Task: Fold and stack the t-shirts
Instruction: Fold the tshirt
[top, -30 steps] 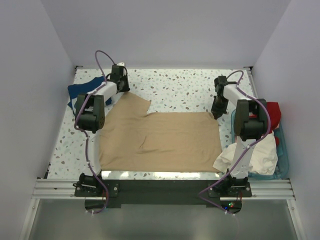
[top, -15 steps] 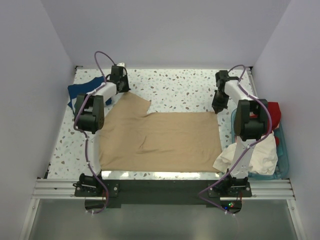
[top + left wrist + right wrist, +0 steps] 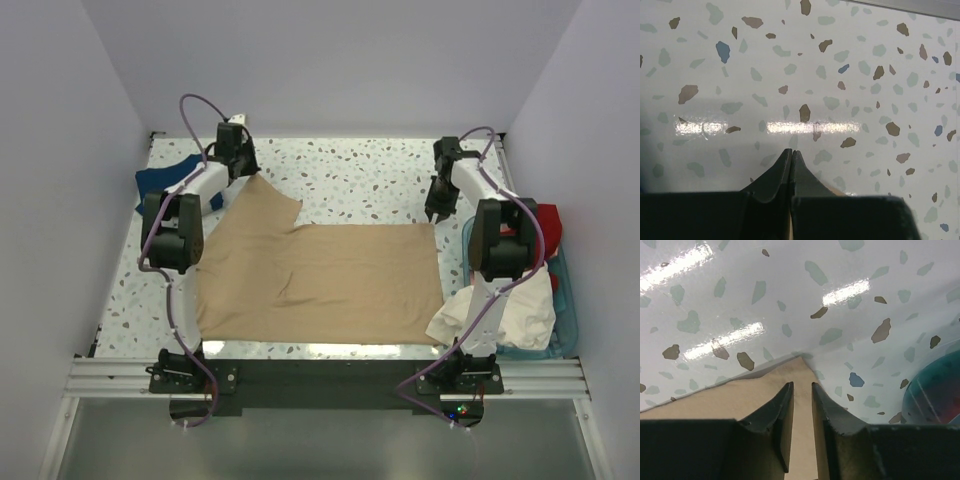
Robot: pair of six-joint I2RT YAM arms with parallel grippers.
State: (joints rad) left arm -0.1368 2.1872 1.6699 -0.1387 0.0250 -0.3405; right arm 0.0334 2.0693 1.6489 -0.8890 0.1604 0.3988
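The tan t-shirt (image 3: 320,280) lies spread flat in the middle of the table. My left gripper (image 3: 248,175) is at its far left corner, jaws shut; in the left wrist view (image 3: 791,151) a sliver of tan cloth (image 3: 837,190) shows between and beside the fingers. My right gripper (image 3: 436,212) hovers just above the far right corner; in the right wrist view (image 3: 800,385) the jaws stand slightly apart with the tan cloth (image 3: 740,395) lying flat under them. The navy t-shirt (image 3: 160,182) lies at the far left. The red (image 3: 547,225) and cream-white (image 3: 505,310) shirts are at the right.
A teal plastic basket (image 3: 570,325) stands at the right edge holding the red and white shirts, the white one spilling over onto the table; its rim shows in the right wrist view (image 3: 935,390). White walls close in the speckled table (image 3: 350,170) on three sides.
The left gripper has moved up a little. The right gripper has moved slightly up and toward the back.
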